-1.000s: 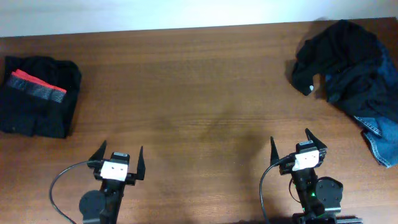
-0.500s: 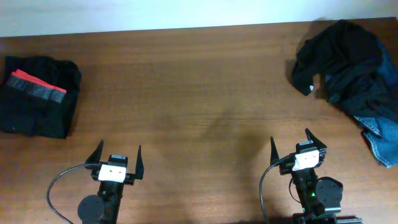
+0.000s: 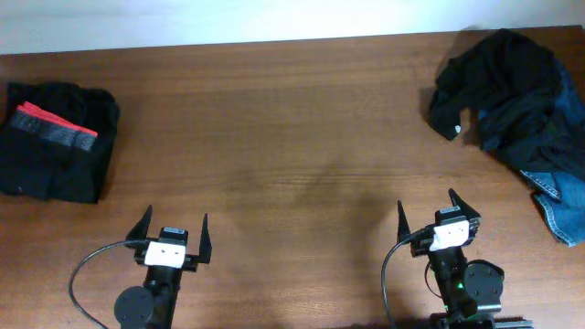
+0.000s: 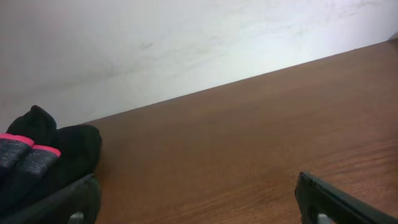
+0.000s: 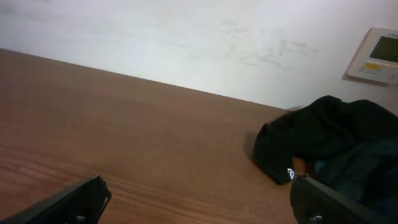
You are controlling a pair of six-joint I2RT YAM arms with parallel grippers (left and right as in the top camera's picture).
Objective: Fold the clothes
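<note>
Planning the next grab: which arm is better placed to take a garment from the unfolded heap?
Right. The crumpled pile lies far right, closest to the right claw; the left claw sits nearer the folded stack. Both claws are open and empty.

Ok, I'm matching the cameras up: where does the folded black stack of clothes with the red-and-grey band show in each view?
Overhead: the folded black stack with the red-and-grey band lies at the far left of the table.
Left wrist: it sits in the bottom-left corner.
Right wrist: not in view.
Shared landmark: the far edge of the brown wooden table against the white wall shows in all three views.
</note>
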